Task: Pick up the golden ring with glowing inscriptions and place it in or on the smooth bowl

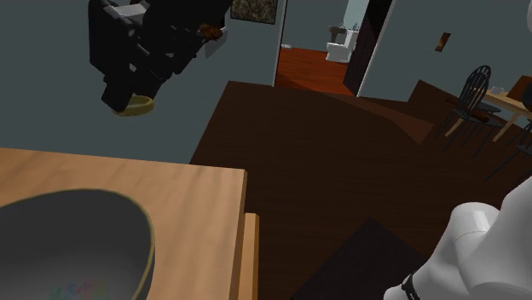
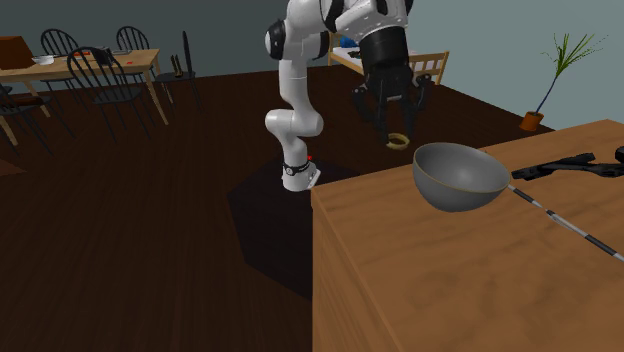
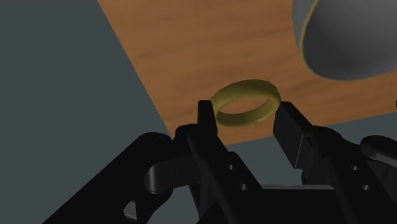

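- Between the fingers of the claw (image 3: 247,109) I have the golden ring (image 3: 247,102). The claw is closed down to the ring's width, with a fingertip on each outer side of the band. The ring lies about level, its hole facing up.
- Below it, the ring hangs clear of the tabletop (image 3: 191,57), close to the edge on the arm's side.
- Farther in from that edge the grey bowl (image 3: 350,38) stands upright, mouth up. I can make out something colourful at the bottom of it.
- I judge that the coming move turns on this offset. In the second exterior view the bowl sits lower and to the claw's right, so I would carry the ring over the mouth, then lower and release.
- Beyond the bowl, a black tool (image 2: 570,163) and a thin rod (image 2: 565,220) lie on the tabletop.
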Robot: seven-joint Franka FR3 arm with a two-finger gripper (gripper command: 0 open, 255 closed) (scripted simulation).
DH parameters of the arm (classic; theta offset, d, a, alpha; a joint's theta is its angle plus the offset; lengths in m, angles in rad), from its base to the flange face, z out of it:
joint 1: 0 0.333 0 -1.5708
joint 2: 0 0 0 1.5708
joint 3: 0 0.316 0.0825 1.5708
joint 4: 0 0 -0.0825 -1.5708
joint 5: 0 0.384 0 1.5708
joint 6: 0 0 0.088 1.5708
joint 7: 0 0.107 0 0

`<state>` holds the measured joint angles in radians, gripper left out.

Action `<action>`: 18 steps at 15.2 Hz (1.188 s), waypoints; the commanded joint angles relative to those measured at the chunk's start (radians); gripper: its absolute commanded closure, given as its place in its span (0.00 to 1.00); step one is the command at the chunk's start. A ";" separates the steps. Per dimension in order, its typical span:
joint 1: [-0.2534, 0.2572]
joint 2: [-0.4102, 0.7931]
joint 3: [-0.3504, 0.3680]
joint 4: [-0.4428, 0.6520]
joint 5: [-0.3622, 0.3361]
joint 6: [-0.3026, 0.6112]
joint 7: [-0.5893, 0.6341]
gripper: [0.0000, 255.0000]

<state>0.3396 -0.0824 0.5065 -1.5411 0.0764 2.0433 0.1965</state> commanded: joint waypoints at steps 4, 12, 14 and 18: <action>0.054 0.051 0.083 0.062 -0.107 -0.016 0.154 1.00; 0.181 0.185 0.183 0.198 -0.313 -0.069 0.380 1.00; 0.172 0.168 0.180 0.151 -0.299 -0.035 0.378 1.00; 0.159 0.139 0.174 0.066 -0.278 0.029 0.375 1.00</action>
<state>0.5020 0.0641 0.6822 -1.4528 -0.2076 2.0549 0.5727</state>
